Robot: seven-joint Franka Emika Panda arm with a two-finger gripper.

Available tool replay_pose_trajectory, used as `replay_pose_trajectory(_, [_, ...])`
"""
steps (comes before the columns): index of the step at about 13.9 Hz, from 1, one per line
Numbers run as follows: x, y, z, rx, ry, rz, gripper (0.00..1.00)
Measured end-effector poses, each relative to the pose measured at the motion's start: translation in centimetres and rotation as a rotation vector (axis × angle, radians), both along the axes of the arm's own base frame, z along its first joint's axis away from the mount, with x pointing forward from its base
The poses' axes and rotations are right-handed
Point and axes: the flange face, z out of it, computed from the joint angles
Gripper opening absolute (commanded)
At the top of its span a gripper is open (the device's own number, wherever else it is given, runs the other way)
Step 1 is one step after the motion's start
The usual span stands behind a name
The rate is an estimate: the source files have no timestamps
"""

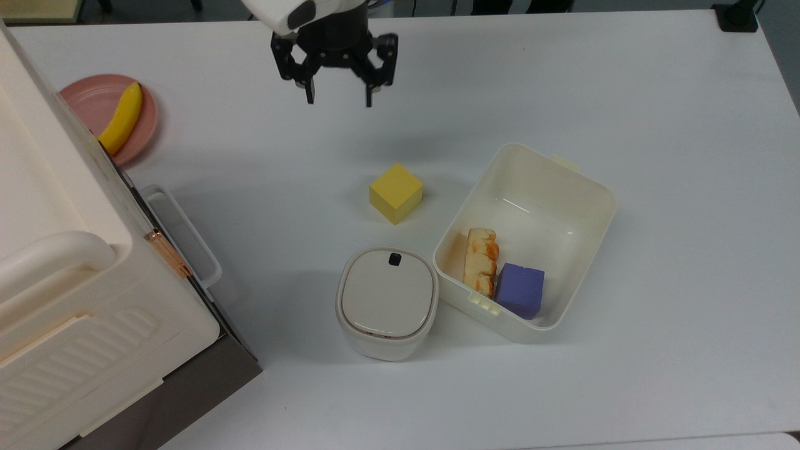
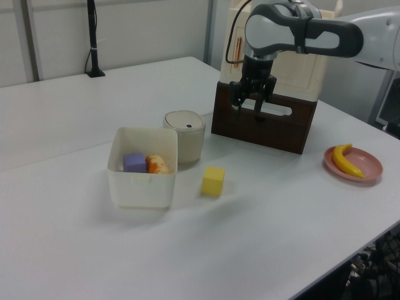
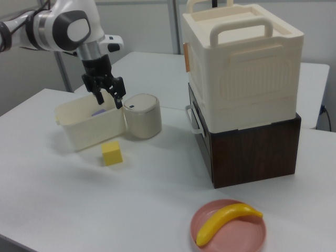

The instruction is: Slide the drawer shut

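The drawer (image 2: 262, 122) sits flush in its dark cabinet under the cream box at the top view's left, so closing looks done, and the empty pincer (image 1: 337, 97) hangs above the counter (image 1: 562, 75), fingers spread.

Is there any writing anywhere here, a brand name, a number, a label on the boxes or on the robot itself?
None that can be read. The cream case, the drawer, the lidded pot, the open bin and the arm all look plain. The pot's lid has a small dark mark, which cannot be made out as text.
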Motion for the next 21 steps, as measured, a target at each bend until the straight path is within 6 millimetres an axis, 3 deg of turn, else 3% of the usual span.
replay_pose_trajectory(5, [-0.19,-0.31,-0.02,-0.008,0.011,0.125,1.00])
replay_pose_trajectory(21, [-0.68,-0.30,-0.31,-0.005,0.057,0.108,1.00])
